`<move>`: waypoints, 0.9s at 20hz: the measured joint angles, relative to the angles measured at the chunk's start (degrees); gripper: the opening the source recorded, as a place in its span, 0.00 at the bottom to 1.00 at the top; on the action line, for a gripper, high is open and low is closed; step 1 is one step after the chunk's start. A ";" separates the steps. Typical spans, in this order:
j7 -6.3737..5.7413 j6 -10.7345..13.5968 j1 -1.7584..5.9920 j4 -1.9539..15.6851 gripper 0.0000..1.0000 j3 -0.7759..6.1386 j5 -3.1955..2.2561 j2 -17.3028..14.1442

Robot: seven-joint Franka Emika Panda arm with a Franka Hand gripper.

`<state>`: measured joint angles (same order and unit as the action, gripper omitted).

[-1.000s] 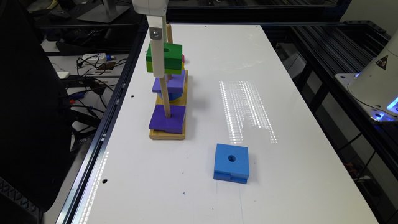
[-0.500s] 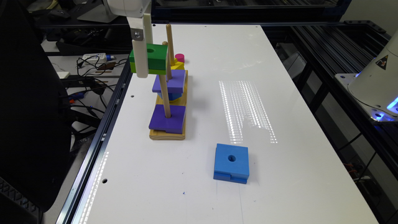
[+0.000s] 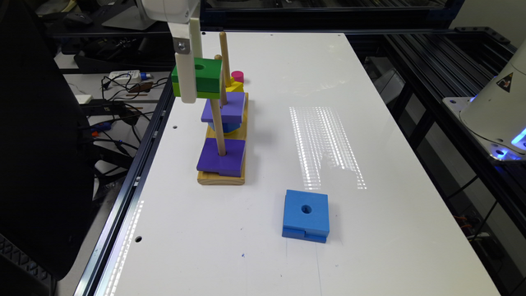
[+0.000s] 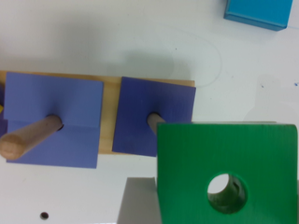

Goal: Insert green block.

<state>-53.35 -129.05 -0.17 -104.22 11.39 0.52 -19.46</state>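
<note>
The green block (image 3: 201, 78), dark green over a lime layer with a round centre hole, hangs in the air with my gripper (image 3: 196, 82) shut on its sides. It is level with the upper part of the wooden pegs (image 3: 218, 131), just to the exterior view's left of them. In the wrist view the green block (image 4: 196, 158) has its hole (image 4: 227, 193) off to one side of the near peg (image 4: 154, 120), not over it. One grey finger (image 4: 138, 203) presses the block's edge.
A wooden base (image 3: 222, 177) carries the pegs; purple squares (image 3: 222, 158) (image 3: 225, 107) sit on the near and middle ones, with yellow and pink pieces (image 3: 237, 82) behind. A blue square block (image 3: 306, 214) lies on the white table (image 3: 370, 230) nearer the front. The table edge and rail run along the left.
The gripper carried the green block to the exterior view's left, away from the line of the pegs, and has hardly moved in the last half second.
</note>
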 joint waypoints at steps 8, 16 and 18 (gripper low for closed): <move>0.00 0.91 0.00 -0.01 0.00 0.01 0.00 0.14; 0.00 1.15 0.00 -0.01 0.00 0.02 0.00 0.17; 0.00 1.27 0.00 -0.04 0.00 0.03 0.00 0.19</move>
<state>-53.35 -127.78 -0.17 -104.26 11.42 0.52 -19.27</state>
